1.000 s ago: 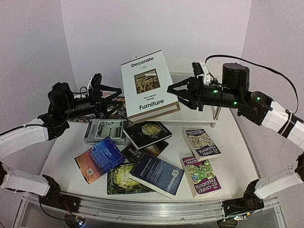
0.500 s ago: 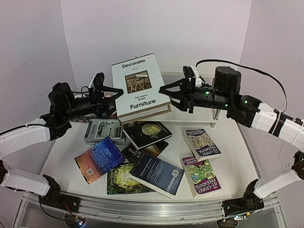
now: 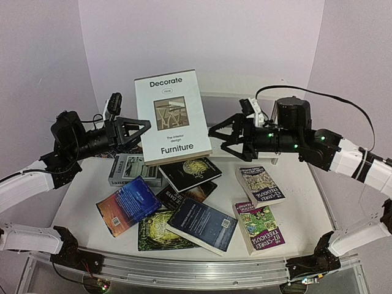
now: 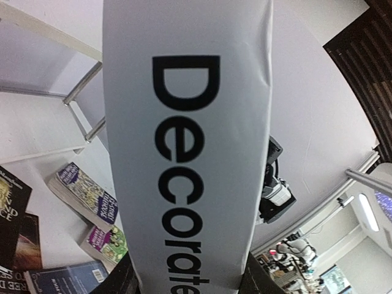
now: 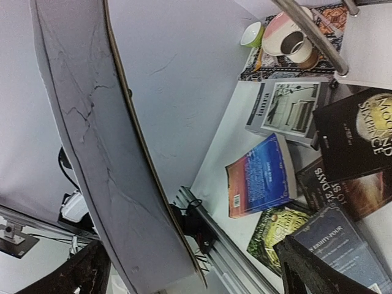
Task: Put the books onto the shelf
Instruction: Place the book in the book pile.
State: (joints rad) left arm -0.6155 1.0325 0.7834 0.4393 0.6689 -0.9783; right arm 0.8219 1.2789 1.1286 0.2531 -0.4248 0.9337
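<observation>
Books (image 3: 202, 225) lie scattered on the table (image 3: 306, 202), none that I can see on the shelf (image 3: 236, 98) yet. Only the white Decorate book (image 3: 171, 116) is up, upright before the shelf, clamped by the left gripper (image 3: 145, 135); the right gripper (image 3: 217, 139) gapes beside it.

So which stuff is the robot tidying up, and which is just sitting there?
For the job: the big white Decorate book, the loose books on the table, the shelf.
Just lying about: the patterned mat, the cups on it.
</observation>
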